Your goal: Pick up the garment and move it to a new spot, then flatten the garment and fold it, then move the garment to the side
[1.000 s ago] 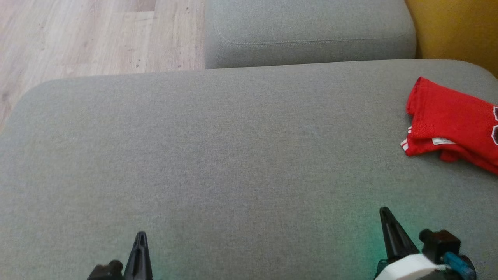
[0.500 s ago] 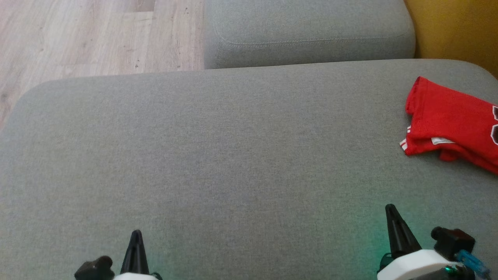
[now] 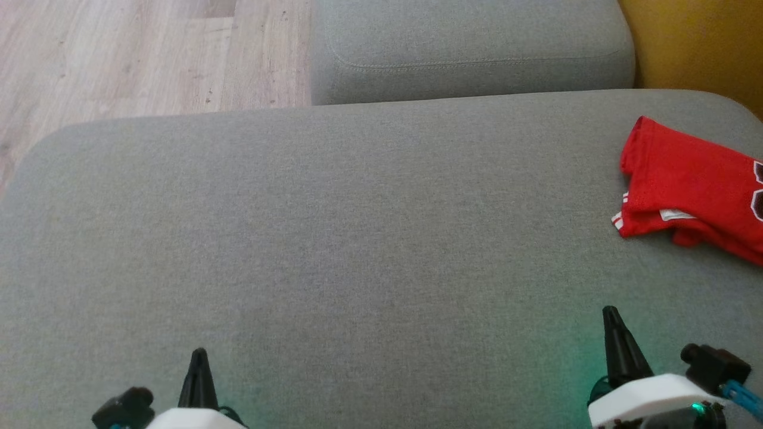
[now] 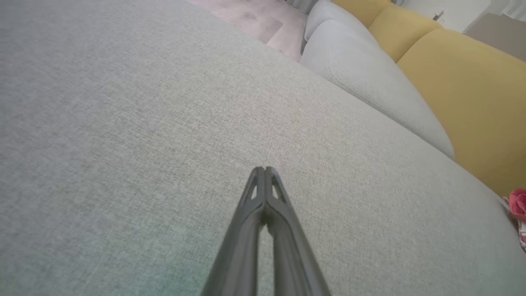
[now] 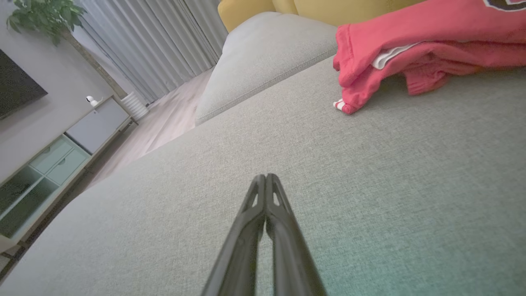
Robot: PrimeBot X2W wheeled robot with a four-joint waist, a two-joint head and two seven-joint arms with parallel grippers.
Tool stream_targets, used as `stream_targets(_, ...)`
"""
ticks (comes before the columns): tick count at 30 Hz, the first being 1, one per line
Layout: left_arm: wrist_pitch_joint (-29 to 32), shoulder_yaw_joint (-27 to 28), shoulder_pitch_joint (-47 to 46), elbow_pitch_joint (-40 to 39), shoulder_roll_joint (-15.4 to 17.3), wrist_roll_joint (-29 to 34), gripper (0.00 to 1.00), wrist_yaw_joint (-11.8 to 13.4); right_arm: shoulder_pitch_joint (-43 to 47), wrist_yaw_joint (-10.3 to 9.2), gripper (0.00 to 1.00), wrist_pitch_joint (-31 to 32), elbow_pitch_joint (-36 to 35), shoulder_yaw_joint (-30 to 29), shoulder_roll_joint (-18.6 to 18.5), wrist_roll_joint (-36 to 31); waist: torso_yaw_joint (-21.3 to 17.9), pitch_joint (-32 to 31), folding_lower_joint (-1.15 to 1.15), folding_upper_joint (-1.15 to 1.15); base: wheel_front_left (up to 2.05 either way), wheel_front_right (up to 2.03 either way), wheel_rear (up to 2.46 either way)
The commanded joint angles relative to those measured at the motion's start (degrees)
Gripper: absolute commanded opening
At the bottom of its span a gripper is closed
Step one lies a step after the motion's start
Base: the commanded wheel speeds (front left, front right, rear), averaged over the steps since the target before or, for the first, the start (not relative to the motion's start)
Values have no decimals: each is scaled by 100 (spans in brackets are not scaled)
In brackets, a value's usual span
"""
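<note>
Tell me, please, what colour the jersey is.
The jersey is red with white trim, best seen in the head view.

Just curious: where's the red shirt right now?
The shirt lies on the grey cushion at the head view's right edge, beyond the right gripper.

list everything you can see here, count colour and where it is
garment: one, red with white trim, lying in layers at the big cushion's right end
big cushion: one, grey, under both grippers
far cushion: one, grey, beyond the big cushion
yellow cushions: at least two, mustard, far right
floor: pale wood, far left
curtains: grey, by the plant
plant: one, green
cabinet: one, pale, along the wall
left gripper: one, dark, shut, empty
right gripper: one, dark, shut, empty, short of the garment
</note>
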Motion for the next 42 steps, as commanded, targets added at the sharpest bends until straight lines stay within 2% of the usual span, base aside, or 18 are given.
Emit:
stream_targets(1,30,186,-304,-153,-1,-134,0,-60,-324,-1,0,27,-199,-5,-97,217,-2,1,0,0,0,0,0)
stream_targets(42,659,1192,-636,-158,-336,-2076,0,-787,-703,-2,0,467,-227,-240,-151,3061,-41,26,0,0,0,0,0)
